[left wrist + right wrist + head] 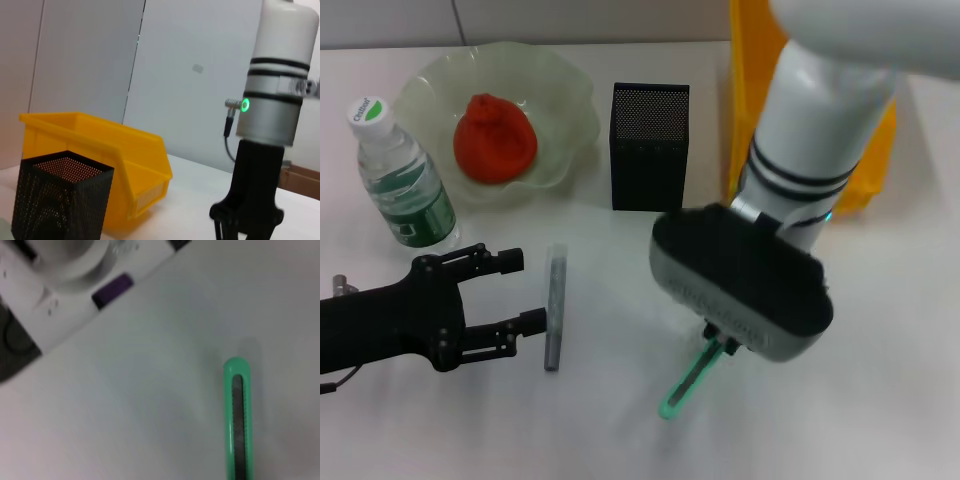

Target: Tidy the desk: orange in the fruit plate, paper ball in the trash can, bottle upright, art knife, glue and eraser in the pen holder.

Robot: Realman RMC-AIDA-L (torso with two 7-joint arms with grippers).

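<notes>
A green art knife (pixel 688 382) lies on the white desk, one end held between the fingers of my right gripper (pixel 720 340); it also shows in the right wrist view (pixel 239 420). A grey glue stick (pixel 555 305) lies flat just past the fingertips of my left gripper (pixel 525 292), which is open and empty. The black mesh pen holder (pixel 650 145) stands at the back middle, and shows in the left wrist view (pixel 60 200). The orange (pixel 495 137) sits in the pale green fruit plate (pixel 570 110). The bottle (pixel 402 180) stands upright. Paper ball and eraser are out of view.
A yellow bin (pixel 750 100) stands behind my right arm, right of the pen holder; it also shows in the left wrist view (pixel 125 155). The right arm (pixel 272 100) rises as a thick white column over the desk's middle right.
</notes>
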